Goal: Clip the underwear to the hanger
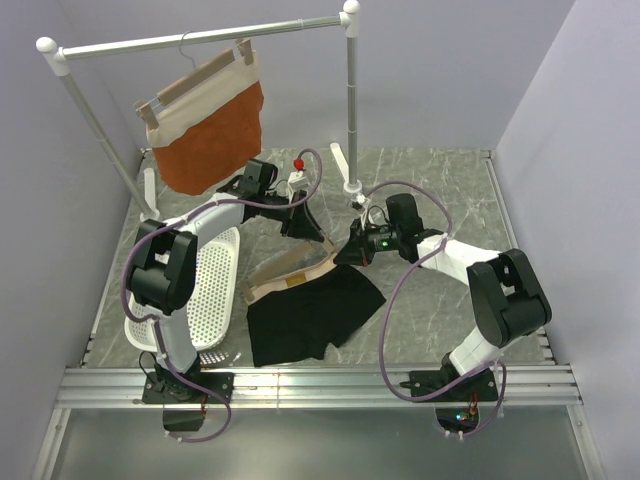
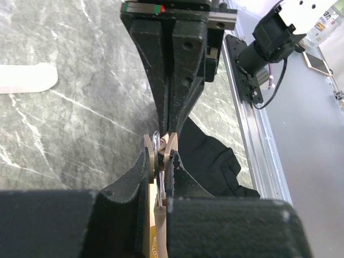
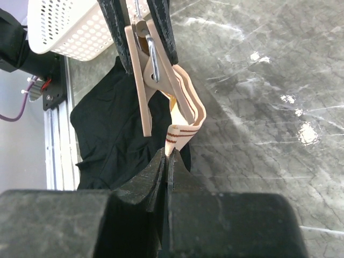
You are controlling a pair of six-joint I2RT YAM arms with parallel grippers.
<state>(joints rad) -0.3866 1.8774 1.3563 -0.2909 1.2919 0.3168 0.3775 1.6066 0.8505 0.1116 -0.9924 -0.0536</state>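
Note:
The black underwear (image 1: pixel 310 312) lies on the table, its tan waistband (image 1: pixel 285 275) lifted at the far edge. My left gripper (image 1: pixel 303 222) is shut on a wooden clip of the hanger (image 2: pixel 161 146), squeezing its tail between the fingers (image 2: pixel 144 169). In the right wrist view the clip (image 3: pixel 144 75) hangs with its wire spring showing, right beside the striped waistband (image 3: pixel 185 121). My right gripper (image 3: pixel 167 157) is shut on the waistband's folded end and holds it up by the clip; it also shows in the top view (image 1: pixel 352 250). The hanger's bar is mostly hidden.
A white perforated basket (image 1: pixel 215 290) stands left of the underwear. A rust-orange garment (image 1: pixel 210 130) hangs on a twin hanger from the metal rail (image 1: pixel 200 38) at the back. A rack post (image 1: pixel 352 110) stands just behind the grippers. An aluminium rail (image 1: pixel 320 385) runs along the near edge.

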